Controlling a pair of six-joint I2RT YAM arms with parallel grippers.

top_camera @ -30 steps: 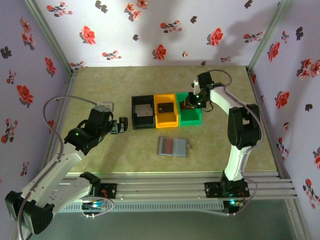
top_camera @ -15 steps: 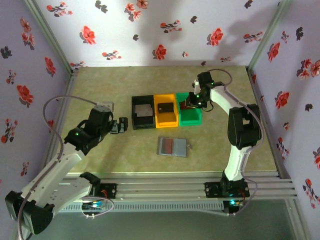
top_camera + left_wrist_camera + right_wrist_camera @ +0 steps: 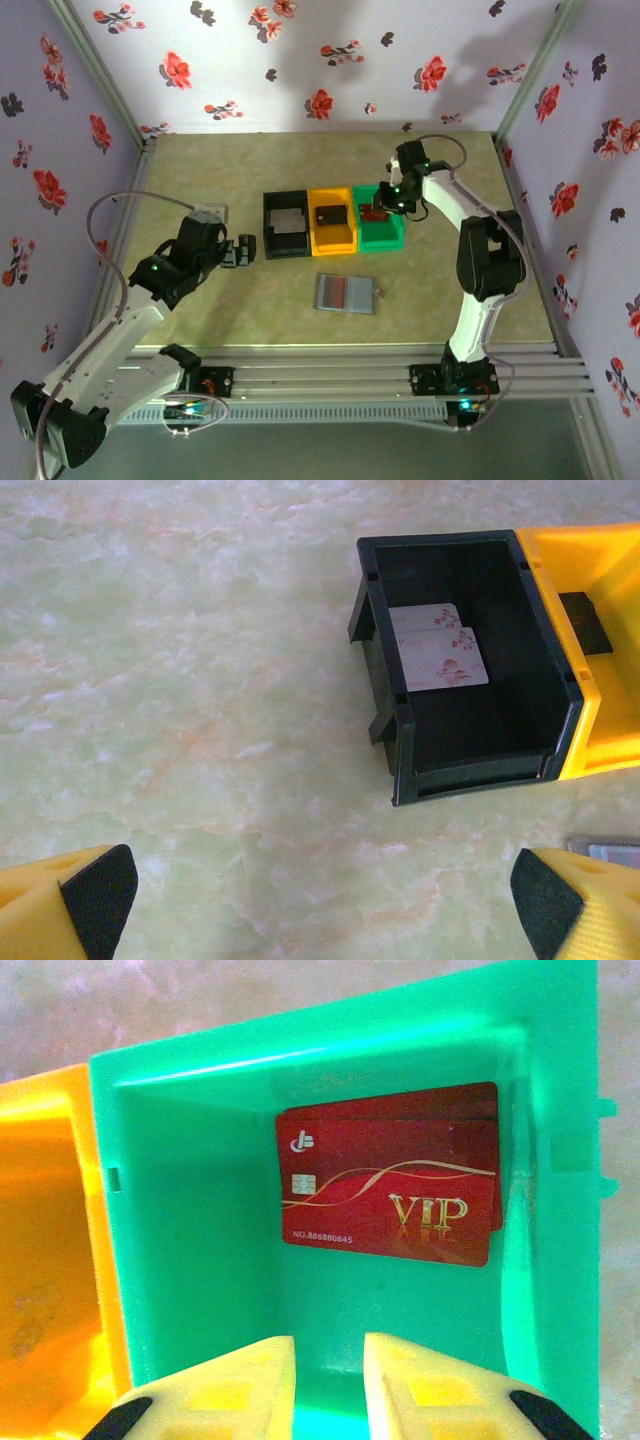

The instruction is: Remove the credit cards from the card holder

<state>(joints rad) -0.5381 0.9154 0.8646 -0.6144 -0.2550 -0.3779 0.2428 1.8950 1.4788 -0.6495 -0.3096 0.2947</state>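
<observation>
The grey card holder [image 3: 346,293] lies flat on the table in front of the bins, with a reddish card showing in it. Two red credit cards [image 3: 390,1200] lie stacked on the floor of the green bin [image 3: 180,1210]. My right gripper [image 3: 330,1345] hovers over that bin [image 3: 380,240], its jaws slightly apart with nothing between them. Light cards [image 3: 440,645] lie in the black bin [image 3: 470,770], and a dark card [image 3: 585,620] in the orange bin [image 3: 600,750]. My left gripper [image 3: 320,905] stands wide open over bare table, left of the black bin.
The three bins stand side by side in a row mid-table: black [image 3: 266,222], orange [image 3: 335,245], green. Flowered walls close in the table on three sides. Bare table surface lies left of the bins and around the card holder.
The right gripper's jaws have parted a little above the green bin, and the red card now lies free in the bin. The left arm has not moved.
</observation>
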